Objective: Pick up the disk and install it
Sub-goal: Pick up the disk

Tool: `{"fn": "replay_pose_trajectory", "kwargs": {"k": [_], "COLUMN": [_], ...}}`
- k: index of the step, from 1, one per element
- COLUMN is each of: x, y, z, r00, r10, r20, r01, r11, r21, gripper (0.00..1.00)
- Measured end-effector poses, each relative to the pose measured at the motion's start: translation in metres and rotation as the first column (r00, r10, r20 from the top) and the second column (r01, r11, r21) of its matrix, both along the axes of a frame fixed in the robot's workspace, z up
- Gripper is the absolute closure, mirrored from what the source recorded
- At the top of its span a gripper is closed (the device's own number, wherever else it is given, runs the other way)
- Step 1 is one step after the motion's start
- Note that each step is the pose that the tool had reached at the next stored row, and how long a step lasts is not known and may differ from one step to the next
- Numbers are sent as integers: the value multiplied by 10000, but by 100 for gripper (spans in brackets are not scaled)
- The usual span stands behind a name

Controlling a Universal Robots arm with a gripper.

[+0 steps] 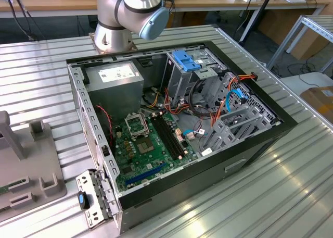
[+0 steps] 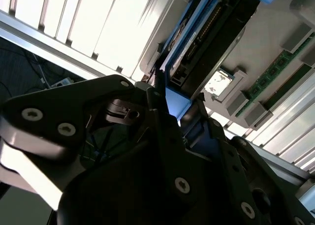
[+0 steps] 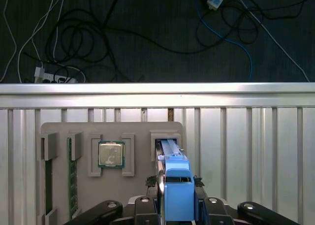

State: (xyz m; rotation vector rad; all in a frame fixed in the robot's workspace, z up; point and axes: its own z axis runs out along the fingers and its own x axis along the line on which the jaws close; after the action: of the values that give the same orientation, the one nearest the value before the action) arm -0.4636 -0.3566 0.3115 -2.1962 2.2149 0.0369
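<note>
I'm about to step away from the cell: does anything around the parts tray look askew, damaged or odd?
Nothing stands out. The disk stands on edge in its slot of the gray tray, with the gripper around its blue carrier; the processor chip sits square in its pocket.

Open computer case (image 1: 234,165) on slatted table (image 1: 41,76); processor chip (image 3: 111,154) in grey tray (image 3: 59,129).

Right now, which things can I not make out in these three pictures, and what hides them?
Exterior view: the grey tray is cut off by the left edge, the arm by the top edge.
Second wrist view: the gripper body covers much of the disk.
First wrist view: the disk stands edge-on in the tray, so its flat faces are hidden.
</note>
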Motion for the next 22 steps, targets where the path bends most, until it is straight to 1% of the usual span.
{"fn": "replay_pose_trajectory", "kwargs": {"k": [13, 14, 15, 17, 18, 22], "x": [0, 0, 0, 0, 0, 0], "y": [0, 0, 0, 0, 0, 0], "z": [-3, 4, 29, 52, 84, 87], "r00": [10000, 10000, 10000, 10000, 10000, 10000], "r10": [-1, -1, 0, 0, 0, 0], "r20": [0, 5, 0, 1, 1, 0], "r01": [1, 1, 0, 0, 0, 0], "r11": [10000, 10000, 10000, 10000, 10000, 10000], "r21": [1, 3, 0, 1, 1, 1], "gripper": [64, 64, 64, 64, 64, 64]}}
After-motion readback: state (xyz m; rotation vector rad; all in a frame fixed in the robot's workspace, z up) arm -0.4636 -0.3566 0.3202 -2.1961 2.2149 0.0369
